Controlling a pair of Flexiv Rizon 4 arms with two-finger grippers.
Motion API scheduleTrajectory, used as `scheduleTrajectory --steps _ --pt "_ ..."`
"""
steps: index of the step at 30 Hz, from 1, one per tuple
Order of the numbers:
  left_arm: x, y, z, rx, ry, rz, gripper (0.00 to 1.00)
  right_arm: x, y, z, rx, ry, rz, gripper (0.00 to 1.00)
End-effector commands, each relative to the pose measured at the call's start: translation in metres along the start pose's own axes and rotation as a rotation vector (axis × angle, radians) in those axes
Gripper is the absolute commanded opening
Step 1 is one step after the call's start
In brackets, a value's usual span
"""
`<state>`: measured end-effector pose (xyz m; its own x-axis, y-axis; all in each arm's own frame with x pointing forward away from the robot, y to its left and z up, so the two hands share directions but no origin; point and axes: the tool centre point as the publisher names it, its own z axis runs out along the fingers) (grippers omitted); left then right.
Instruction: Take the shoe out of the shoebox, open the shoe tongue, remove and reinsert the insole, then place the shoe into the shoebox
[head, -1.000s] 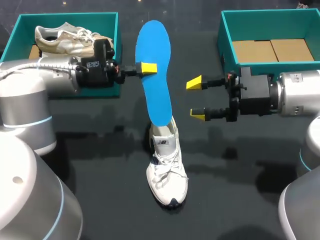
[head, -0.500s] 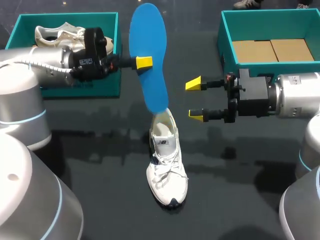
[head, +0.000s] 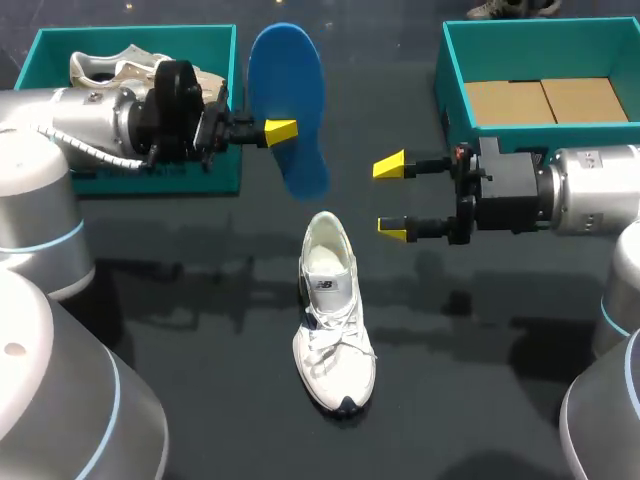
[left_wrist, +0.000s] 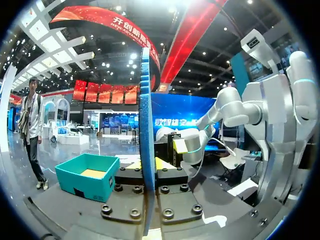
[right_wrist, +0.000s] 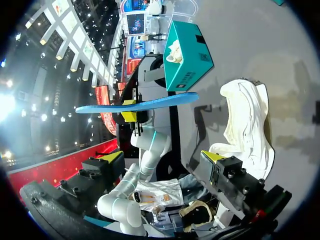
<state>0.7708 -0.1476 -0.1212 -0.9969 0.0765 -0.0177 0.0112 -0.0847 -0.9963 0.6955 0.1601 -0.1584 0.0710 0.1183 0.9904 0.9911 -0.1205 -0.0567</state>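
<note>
At table centre stands the shoe (head: 333, 320), emptied. At its 11 o'clock the left claw (head: 280, 131) pinches the blue insole (head: 288, 105) aloft; the right claw (head: 392, 197), at 2 o'clock, gapes wide. Removal looks done; reinsertion needs the insole lowered into the opening.

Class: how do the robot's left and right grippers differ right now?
The left gripper is shut on the blue insole; the right gripper is open and empty. The left gripper is by the left shoebox, which holds a shoe; the right gripper by the empty right shoebox. Both have yellow tips.
</note>
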Motion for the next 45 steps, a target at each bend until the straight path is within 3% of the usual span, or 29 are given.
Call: scheduleTrajectory --steps 1,15,23,34,45 --pt "0.007 -0.002 -0.007 -0.075 -0.017 0.452 0.0 -0.001 0.002 0.002 0.004 -0.002 0.001 1.0" --pt "0.008 -0.001 -0.013 -0.122 -0.034 0.852 0.0 -0.001 0.002 0.002 0.004 -0.002 0.001 1.0" --pt "0.009 0.001 -0.013 -0.058 0.01 1.049 0.0 -0.001 0.002 0.002 0.004 -0.002 0.001 1.0" --pt "0.012 0.007 -0.012 -0.054 0.0 1.306 0.0 -0.001 0.002 0.002 0.004 -0.002 0.001 1.0" --pt "0.001 0.01 -0.007 -0.05 -0.046 1.471 0.0 -0.001 0.002 0.002 0.004 -0.002 0.001 1.0"
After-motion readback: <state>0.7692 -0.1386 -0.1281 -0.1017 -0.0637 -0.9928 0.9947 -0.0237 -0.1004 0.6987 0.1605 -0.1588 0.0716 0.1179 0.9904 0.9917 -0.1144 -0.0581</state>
